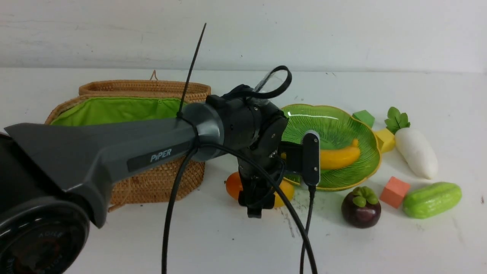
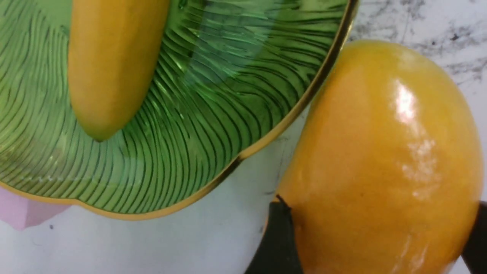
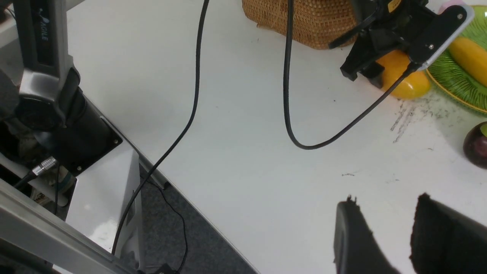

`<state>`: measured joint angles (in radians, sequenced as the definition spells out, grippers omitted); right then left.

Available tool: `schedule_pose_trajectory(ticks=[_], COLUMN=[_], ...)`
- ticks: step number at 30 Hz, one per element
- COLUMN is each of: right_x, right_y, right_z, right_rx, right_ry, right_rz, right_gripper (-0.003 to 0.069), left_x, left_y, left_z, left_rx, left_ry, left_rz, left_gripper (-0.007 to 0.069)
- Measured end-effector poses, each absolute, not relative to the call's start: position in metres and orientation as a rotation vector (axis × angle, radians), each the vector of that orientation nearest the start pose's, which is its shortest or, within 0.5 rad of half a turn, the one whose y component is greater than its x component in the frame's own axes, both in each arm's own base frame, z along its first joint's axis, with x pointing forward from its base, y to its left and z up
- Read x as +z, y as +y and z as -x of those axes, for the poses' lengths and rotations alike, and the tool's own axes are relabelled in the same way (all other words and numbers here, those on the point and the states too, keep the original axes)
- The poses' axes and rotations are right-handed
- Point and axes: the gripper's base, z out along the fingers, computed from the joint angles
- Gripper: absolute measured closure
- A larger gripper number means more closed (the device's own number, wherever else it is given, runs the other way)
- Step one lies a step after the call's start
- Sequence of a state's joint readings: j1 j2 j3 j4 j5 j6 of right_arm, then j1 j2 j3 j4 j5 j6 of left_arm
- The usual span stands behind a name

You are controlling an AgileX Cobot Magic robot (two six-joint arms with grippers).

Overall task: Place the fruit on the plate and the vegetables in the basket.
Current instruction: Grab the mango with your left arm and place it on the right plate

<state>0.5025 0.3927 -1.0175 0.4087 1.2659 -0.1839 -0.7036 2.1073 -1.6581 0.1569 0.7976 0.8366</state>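
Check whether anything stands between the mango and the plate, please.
Nothing visible does. The mango, between the left gripper fingers, lies just outside the plate rim. The banana already in the plate leaves bare space beside it.

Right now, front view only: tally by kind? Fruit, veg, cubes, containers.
Fruit: 3 (banana, mango, mangosteen)
Vegetables: 2 (radish, cucumber)
Cubes: 3 (green cube, yellow cube, orange cube)
Containers: 2 (plate, basket)
Total: 10
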Motion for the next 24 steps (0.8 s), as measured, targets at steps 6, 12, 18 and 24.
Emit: schedule_pose_trajectory(ticks=[6, 12, 18, 24], right_x=[0.405, 0.405, 0.405, 0.405], right_y=[0.031, 0.031, 0.031, 0.031], right_z=[0.015, 0.015, 0.015, 0.015], right_rx=[0.677, 0.677, 0.677, 0.677], right_ry=[1.967, 1.967, 1.967, 1.967], right_rz=[0.811, 0.811, 0.811, 0.811], right_gripper=[0.0423, 0.0423, 0.0423, 0.0423], left_x=[0.196, 0.190, 0.182, 0.169], left_y=[-0.288, -0.288, -0.291, -0.294], left_z=[-0.344, -0.339, -0.338, -0.338], left_rx=[-0.107, -0.018, 0.041, 0.080], left_ry=[-2.457, -2.451, -2.472, -2.465], left_rz=[2.439, 2.370, 2.338, 2.299], left_gripper=[0.0050, 0.0008, -0.0003, 0.0006])
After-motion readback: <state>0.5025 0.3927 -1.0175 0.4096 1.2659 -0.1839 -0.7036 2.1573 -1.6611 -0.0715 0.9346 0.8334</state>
